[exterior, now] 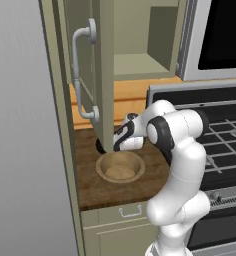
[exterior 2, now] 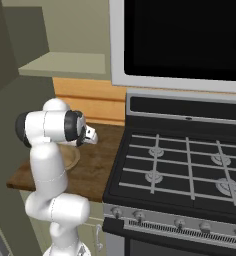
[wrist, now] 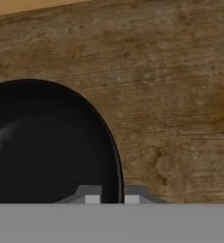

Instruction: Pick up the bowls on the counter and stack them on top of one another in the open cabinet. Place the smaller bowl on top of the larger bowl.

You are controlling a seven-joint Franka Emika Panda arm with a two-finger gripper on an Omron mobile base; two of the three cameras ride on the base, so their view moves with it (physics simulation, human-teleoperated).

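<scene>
From the hand camera I see the small black bowl on the brown wood counter, its rim between my gripper tips, maybe touching. The left view adds the wide tan bowl beside it.

The larger bowl sits on the counter, the smaller bowl just behind it, left of the stove.
</scene>
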